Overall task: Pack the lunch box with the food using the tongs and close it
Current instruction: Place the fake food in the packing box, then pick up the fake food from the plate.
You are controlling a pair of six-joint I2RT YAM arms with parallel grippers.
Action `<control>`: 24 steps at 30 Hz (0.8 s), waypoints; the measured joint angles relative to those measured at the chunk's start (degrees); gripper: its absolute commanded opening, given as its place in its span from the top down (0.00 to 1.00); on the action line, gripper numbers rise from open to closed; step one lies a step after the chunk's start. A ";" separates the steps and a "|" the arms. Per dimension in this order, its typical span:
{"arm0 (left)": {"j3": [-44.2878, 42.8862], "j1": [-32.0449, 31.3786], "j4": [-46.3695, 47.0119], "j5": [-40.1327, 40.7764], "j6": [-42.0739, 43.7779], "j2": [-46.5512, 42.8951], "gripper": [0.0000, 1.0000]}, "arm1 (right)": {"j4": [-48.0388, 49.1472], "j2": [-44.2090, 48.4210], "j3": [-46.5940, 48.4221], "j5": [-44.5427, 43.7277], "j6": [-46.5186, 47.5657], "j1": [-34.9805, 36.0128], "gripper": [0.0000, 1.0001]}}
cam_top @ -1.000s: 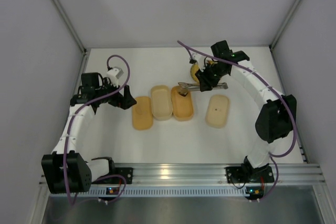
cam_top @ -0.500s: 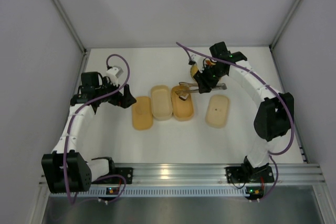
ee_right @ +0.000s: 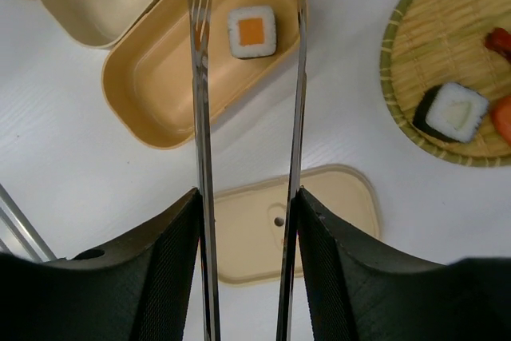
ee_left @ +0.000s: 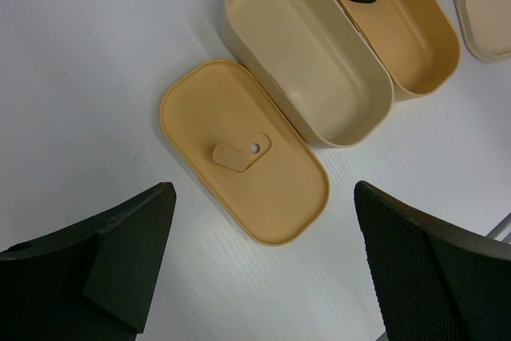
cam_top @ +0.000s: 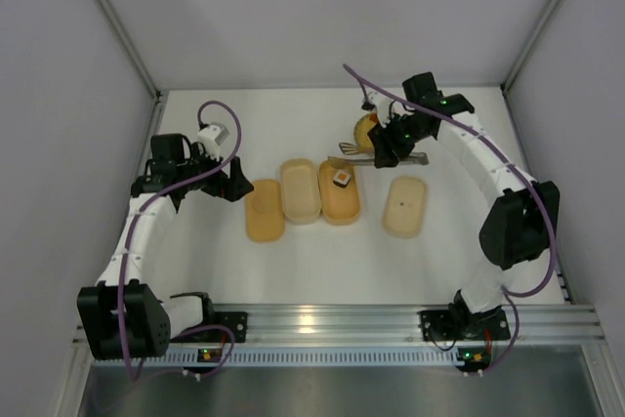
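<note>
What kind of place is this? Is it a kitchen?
Probably a robot lab booth, not a kitchen: a left arm and right arm bolted to a metal rail, plain walls around a white table, with a lunch box tray laid out.

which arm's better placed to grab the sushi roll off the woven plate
Right: the right gripper holds the tongs beside the woven plate and its sushi roll; the left gripper is open and empty.

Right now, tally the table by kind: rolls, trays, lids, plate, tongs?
Sushi rolls: 2
Trays: 2
Lids: 2
Woven plate: 1
Tongs: 1
Total: 8
</note>
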State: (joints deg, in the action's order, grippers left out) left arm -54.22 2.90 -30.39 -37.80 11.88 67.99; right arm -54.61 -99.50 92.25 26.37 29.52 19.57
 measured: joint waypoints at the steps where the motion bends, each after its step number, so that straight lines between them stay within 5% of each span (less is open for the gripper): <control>1: 0.00 0.00 0.00 -0.02 0.00 -0.02 0.02 | 0.02 0.94 0.00 0.13 -1.09 -1.09 0.52; 9: 0.02 0.00 0.04 -0.09 -0.04 -0.85 0.02 | 1.14 4.44 1.18 -3.80 -10.78 -15.78 0.49; 24: 0.04 0.00 0.44 -0.26 -1.07 -0.87 0.02 | 1.11 -1.03 1.18 -9.88 -15.69 -16.20 0.45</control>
State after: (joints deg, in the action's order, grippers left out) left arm -54.17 2.90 -29.95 -38.06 10.81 67.11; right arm -53.49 -100.53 93.43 16.49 13.82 3.38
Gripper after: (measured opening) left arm 0.984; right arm 0.550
